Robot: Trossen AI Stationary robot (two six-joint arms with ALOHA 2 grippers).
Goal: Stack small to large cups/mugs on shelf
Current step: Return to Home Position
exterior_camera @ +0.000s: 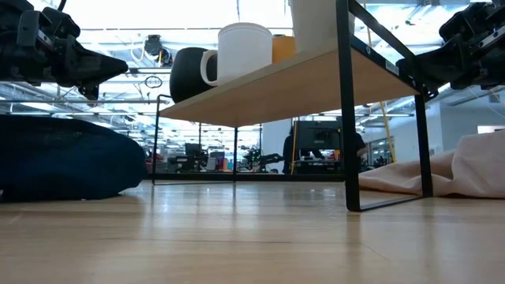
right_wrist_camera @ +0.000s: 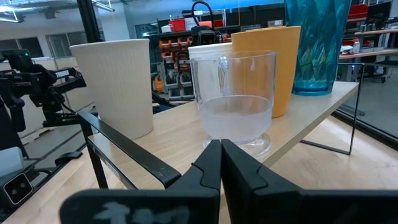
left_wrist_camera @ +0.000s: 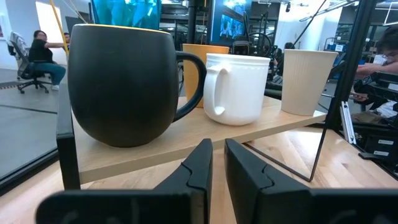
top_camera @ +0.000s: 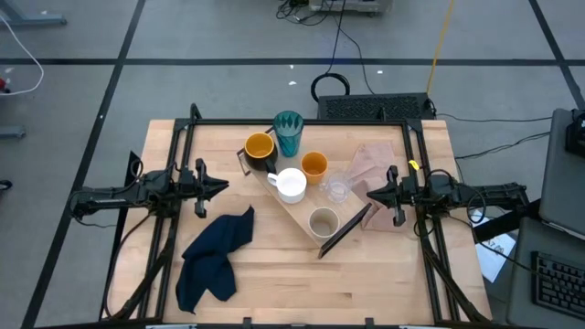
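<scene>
The light-wood shelf (top_camera: 303,209) stands slantwise at the table's middle on dark end supports. On it stand the yellow-orange mug with dark outside and handle (top_camera: 260,149), the teal tumbler (top_camera: 288,133), the small orange cup (top_camera: 313,164), the white mug (top_camera: 292,185), the small clear cup (top_camera: 337,191) and the beige-grey cup (top_camera: 323,221), each on its base. My left gripper (top_camera: 222,186) is slightly open and empty, left of the shelf, level with the dark mug (left_wrist_camera: 121,81). My right gripper (top_camera: 370,193) is shut and empty, right of the shelf, facing the clear cup (right_wrist_camera: 233,99).
A dark blue cloth (top_camera: 215,254) lies crumpled at the near left. A pinkish-beige cloth (top_camera: 370,164) lies at the right, under and beside my right arm. A dark frame rail (top_camera: 302,121) runs along the table's far edge. People show in the room beyond.
</scene>
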